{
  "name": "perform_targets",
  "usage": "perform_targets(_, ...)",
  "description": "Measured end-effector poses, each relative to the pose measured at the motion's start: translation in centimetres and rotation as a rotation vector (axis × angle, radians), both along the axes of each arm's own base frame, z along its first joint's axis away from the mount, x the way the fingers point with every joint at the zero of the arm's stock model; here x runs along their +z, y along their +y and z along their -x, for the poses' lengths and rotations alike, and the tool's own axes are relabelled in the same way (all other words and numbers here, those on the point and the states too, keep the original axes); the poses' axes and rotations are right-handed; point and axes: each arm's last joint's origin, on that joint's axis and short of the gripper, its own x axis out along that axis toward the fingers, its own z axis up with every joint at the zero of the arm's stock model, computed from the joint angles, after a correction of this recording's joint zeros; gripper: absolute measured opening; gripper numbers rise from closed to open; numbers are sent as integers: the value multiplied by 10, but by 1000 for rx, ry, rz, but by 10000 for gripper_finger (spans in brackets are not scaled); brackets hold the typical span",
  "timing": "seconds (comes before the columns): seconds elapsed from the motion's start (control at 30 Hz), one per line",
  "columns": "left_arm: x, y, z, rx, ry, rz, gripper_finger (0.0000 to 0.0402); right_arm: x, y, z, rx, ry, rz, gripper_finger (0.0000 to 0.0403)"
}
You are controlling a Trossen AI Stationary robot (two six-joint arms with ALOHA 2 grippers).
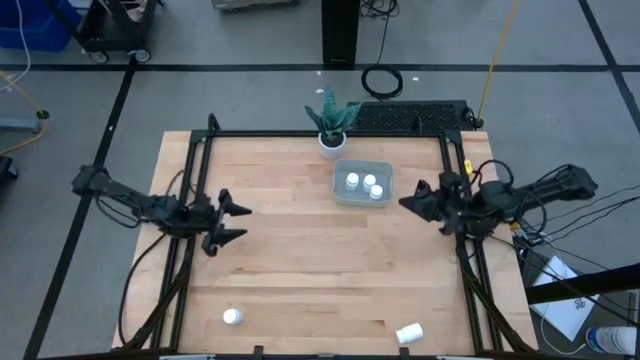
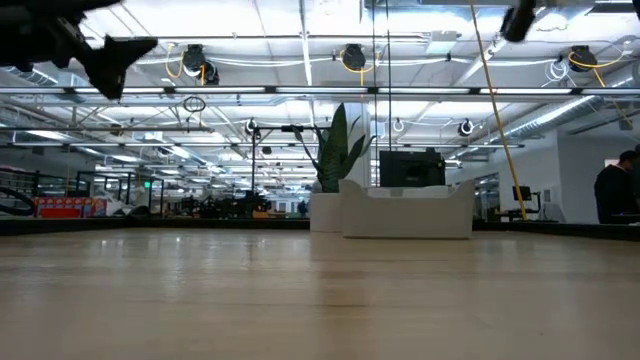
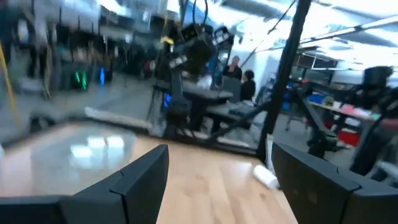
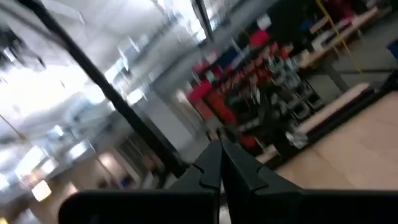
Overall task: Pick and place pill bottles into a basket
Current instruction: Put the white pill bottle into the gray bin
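From above, a potted plant [image 1: 330, 125] stands at the table's far edge, just behind the basket [image 1: 363, 183], a pale translucent bin with rounded corners. Three pill bottles [image 1: 369, 185] sit upright inside it, white caps up. Two more are near the front edge, well apart from the basket: one bottle [image 1: 232, 317] at front left, another bottle on its side [image 1: 409, 333] at front right. The left gripper [image 1: 238, 222] hangs over the left part of the wooden table [image 1: 300, 260] with its fingers spread wide; the right gripper [image 1: 404, 203] is beside the basket's right side, fingers drawn to a point. A black keyboard [image 1: 410, 117] lies behind the table.

At table height, the basket [image 2: 407, 212] and the plant's white pot [image 2: 324, 212] stand side by side at the far end, with a monitor behind and a person [image 2: 618, 190] at the right edge.

The left wrist camera shows its fingers [image 3: 140, 180] apart, a lying bottle [image 3: 265, 176] on the wood between them farther off, and people at desks beyond.

The right wrist camera shows its fingertips [image 4: 214, 165] pressed together, holding nothing.
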Motion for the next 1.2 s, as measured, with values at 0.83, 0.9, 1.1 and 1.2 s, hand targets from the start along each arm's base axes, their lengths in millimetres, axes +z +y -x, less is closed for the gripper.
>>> perform_targets(0.83, -9, 0, 4, 39, 11, -207, 297, 3, 64, -32, 586, 851, -233, 7)
perform_targets(0.9, -9, 0, 4, 37, 11, -195, 294, -1, 75, -29, 621, 896, -257, 8)
perform_targets(1.1, -10, 0, 4, 34, 15, -181, 296, -12, 98, -24, 690, 1029, -312, 7)
perform_targets(1.2, -10, 0, 4, 34, 15, -180, 292, -24, 103, -21, 711, 1171, -320, 7)
